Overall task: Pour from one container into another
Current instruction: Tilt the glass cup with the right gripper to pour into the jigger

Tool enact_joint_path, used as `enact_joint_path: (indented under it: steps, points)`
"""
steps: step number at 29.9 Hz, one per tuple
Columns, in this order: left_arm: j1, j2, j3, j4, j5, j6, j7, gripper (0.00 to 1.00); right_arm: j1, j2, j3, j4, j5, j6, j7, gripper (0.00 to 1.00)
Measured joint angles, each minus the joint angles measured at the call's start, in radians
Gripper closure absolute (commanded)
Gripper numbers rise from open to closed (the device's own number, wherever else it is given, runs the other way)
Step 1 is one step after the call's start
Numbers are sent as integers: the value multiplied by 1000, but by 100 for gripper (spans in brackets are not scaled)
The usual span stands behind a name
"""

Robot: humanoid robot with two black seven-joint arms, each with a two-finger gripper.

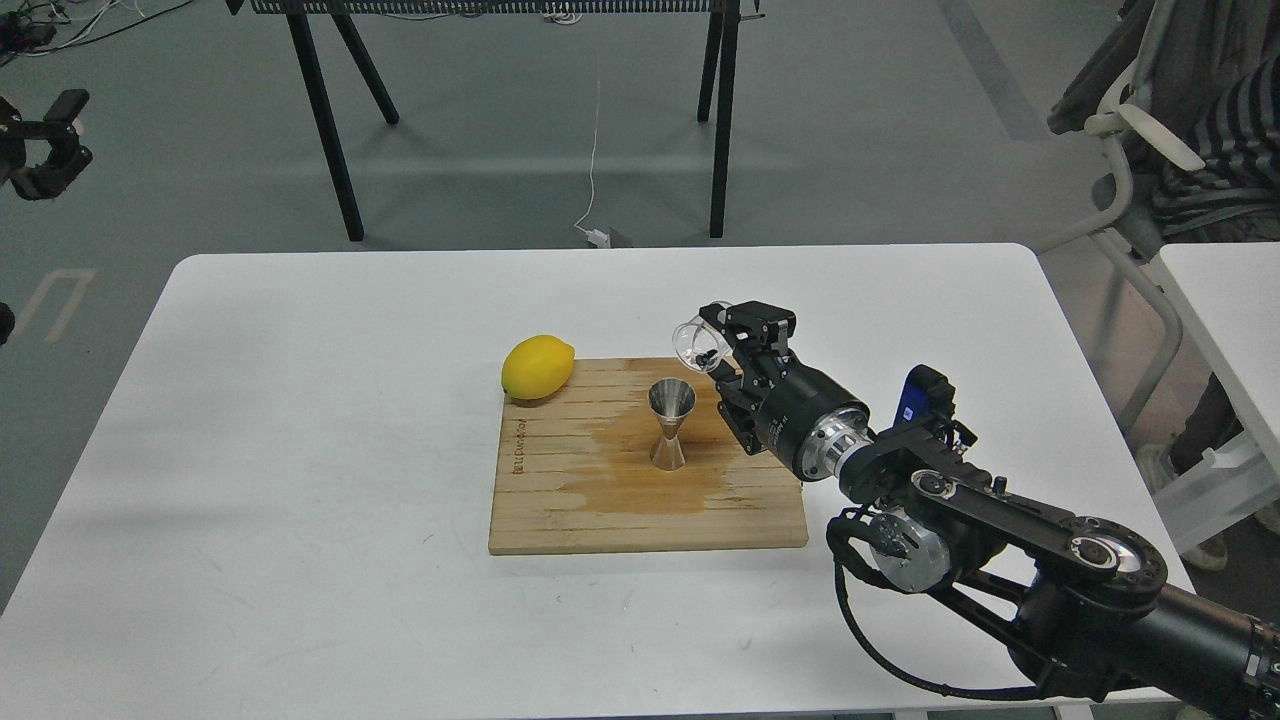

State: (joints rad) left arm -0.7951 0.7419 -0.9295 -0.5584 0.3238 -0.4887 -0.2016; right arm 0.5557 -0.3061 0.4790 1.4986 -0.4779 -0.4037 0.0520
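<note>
**Glass cup held tipped above the steel jigger**

The right gripper point(722, 345) is closed around the small clear glass cup point(694, 344) and holds it in the air, above the far right part of the wooden board point(560, 510). The cup lies almost on its side, with its open mouth turned to the left and a little downward. It hangs higher than the jigger point(671, 424) and slightly to the right of it, near but not touching. I cannot tell from here whether any liquid is inside the cup or is running out of it.

The jigger stands upright on the board, near the middle, on its lower cone. Its upper cone is open to the top. The wood around its foot is darker, like a wet stain, and this stain spreads to the left and toward the near edge of the board.

A yellow lemon point(538, 367) rests at the far left corner of the board, well apart from the jigger.

The board lies on a white table point(250, 450).

The left gripper point(40, 160) is far away at the left side, lifted over the floor and not over the table. Its fingers look spread apart and it carries nothing.
</note>
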Motion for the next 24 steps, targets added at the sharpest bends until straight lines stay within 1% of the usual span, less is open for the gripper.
enact_joint_path:
  steps: [6,19,24]
  points:
    - [-1,9,1,0,0,0,-2,1,13,-9,-41,-2,-24,-1,-1,81]
    - [0,10,-1,0,-1,0,-4,1,31,-11,-51,-16,-88,-1,0,81]
    - [0,10,-1,0,-2,0,-4,1,53,-10,-79,-43,-103,-1,0,81]
